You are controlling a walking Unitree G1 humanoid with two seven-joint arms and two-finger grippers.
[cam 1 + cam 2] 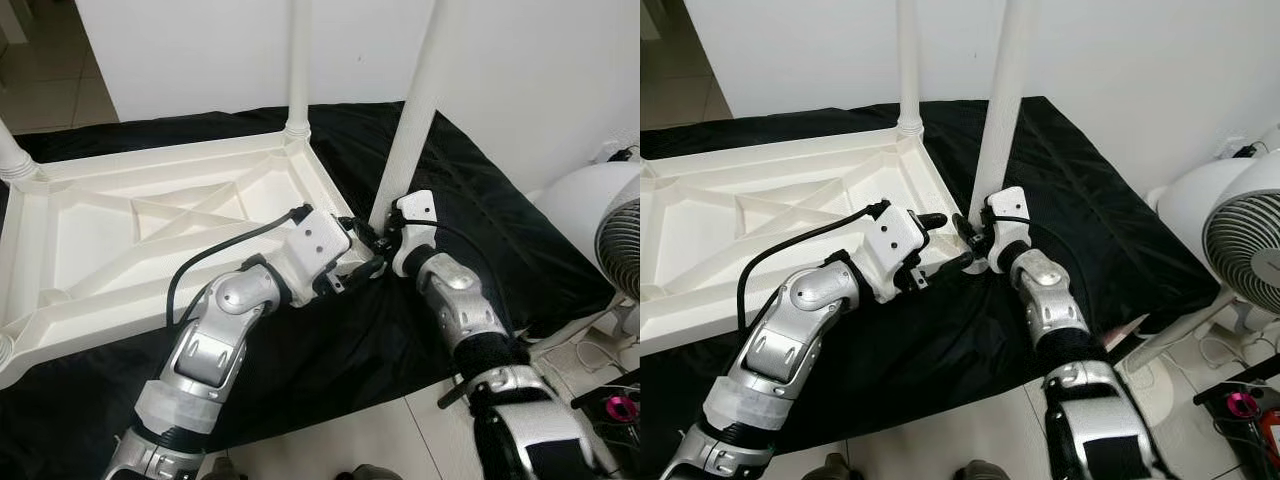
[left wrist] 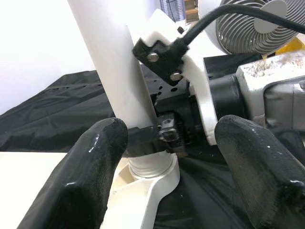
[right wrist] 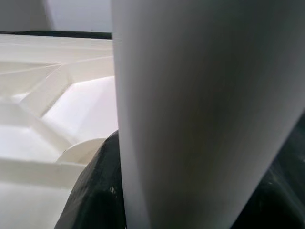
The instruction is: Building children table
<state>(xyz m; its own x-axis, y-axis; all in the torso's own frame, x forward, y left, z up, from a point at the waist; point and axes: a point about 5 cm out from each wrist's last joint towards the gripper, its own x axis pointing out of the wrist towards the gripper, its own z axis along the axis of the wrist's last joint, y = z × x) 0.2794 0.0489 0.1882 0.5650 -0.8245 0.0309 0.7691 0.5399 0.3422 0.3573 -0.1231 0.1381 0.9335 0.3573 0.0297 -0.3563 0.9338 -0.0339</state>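
Observation:
A white plastic table top (image 1: 150, 230) lies upside down on a black cloth (image 1: 480, 200). White legs stand up from its corners: one far (image 1: 298, 60), one at the left edge (image 1: 12, 155), and the near right leg (image 1: 415, 120). My right gripper (image 1: 383, 232) is shut on that near right leg just above its socket; the leg (image 3: 200, 114) sits between its dark fingers (image 3: 95, 191). My left gripper (image 1: 362, 245) is open beside the same socket. Its fingers (image 2: 90, 167) are spread wide, facing the leg's base (image 2: 150, 164) and the right gripper.
A white fan (image 1: 1240, 230) stands on the floor at the right, close to my right arm. Cables and a pink object (image 1: 622, 405) lie near it. A white wall rises behind the cloth. Tiled floor (image 1: 330, 440) runs along the cloth's near edge.

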